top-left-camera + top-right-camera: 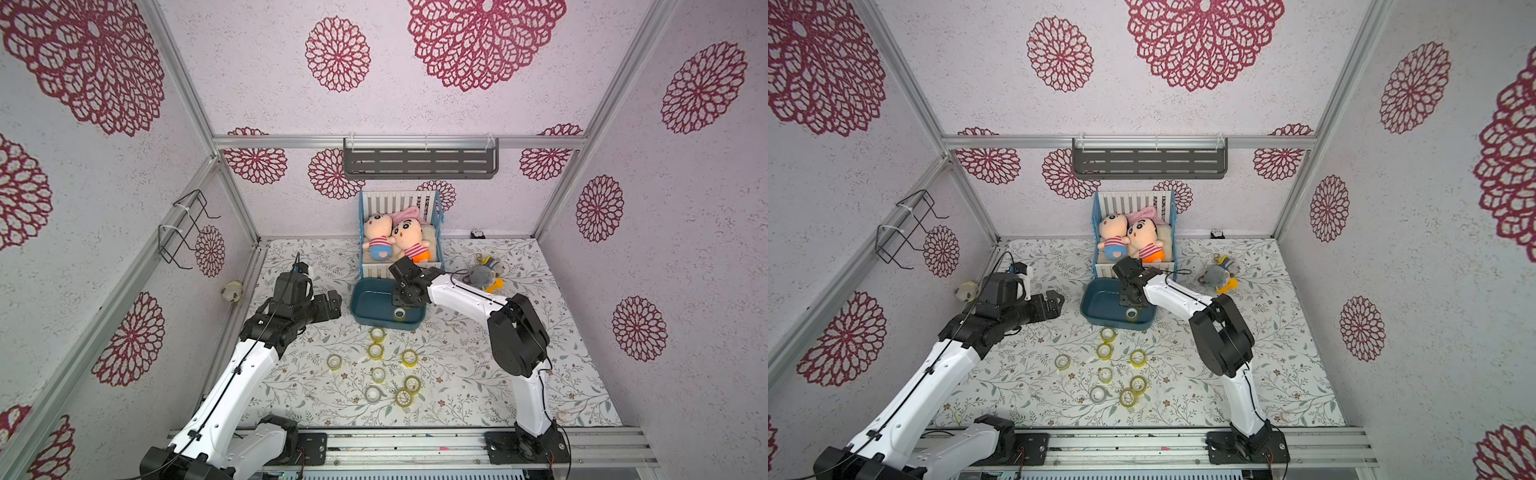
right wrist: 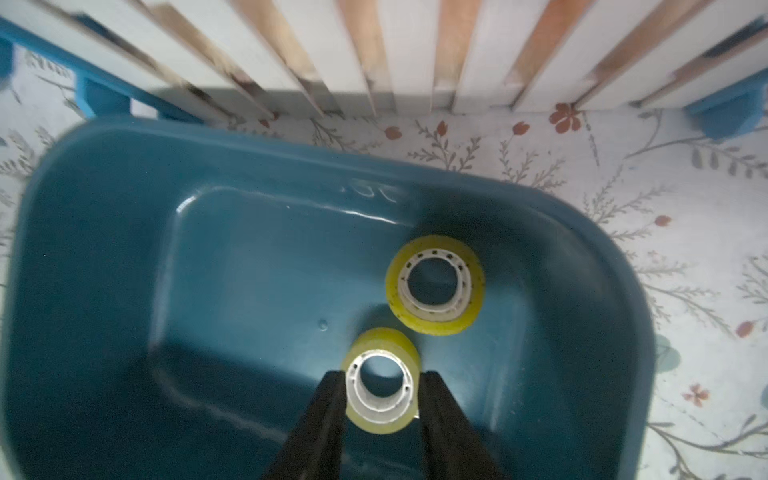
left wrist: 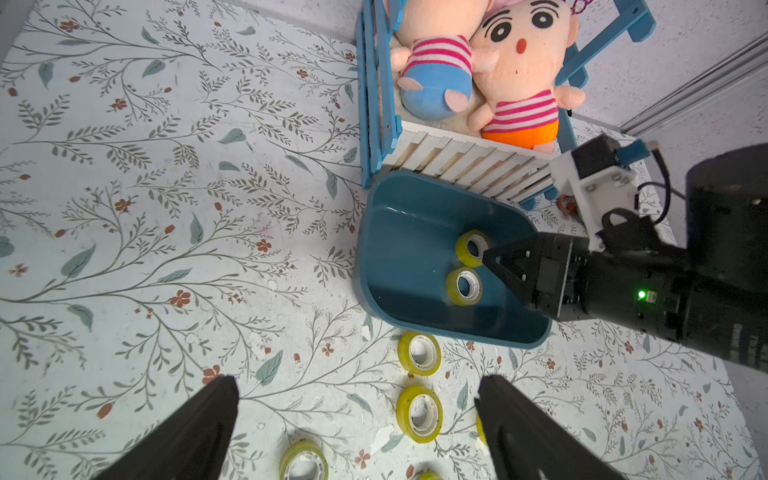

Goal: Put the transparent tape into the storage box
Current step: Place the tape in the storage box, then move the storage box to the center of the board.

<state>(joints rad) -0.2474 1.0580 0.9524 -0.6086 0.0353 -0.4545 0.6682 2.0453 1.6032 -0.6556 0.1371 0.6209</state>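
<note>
Eight loose tape rolls (image 1: pixel 375 351) are lying scattered on the flowered tablecloth (image 1: pixel 457 374) in both top views. All of them are sitting in front of the storage box (image 1: pixel 368 305), which is standing just before the toy crib (image 1: pixel 376 272). The right gripper (image 1: pixel 401 304) is reaching down into the right part of the box. A yellowish front roll (image 1: pixel 400 314) is showing on the box floor just beside the gripper, near the front wall. The left gripper (image 1: pixel 331 304) is hanging over the cloth to the left of the box, apart from it.

In the left wrist view, the left gripper's fingers (image 3: pixel 199 428) are standing wide apart, with loose rolls on the cloth showing between them. Two rolls are lying inside the storage box (image 3: pixel 407 249): the front roll (image 3: pixel 463 286) and, toward the crib, a back roll (image 3: pixel 471 248). The right gripper (image 3: pixel 492 266) is pointing its tips just beside both.

The right wrist view is coming through slightly blurred. The back roll (image 2: pixel 435 284) is lying flat on the floor of the storage box (image 2: pixel 249 291). The front roll (image 2: pixel 380 380) is showing tilted between the tips of the right gripper (image 2: pixel 382 376). The jaws are standing narrowly apart, a little wider than the roll. A sliver of gap is showing at one finger, so they are not clamping it.
</note>
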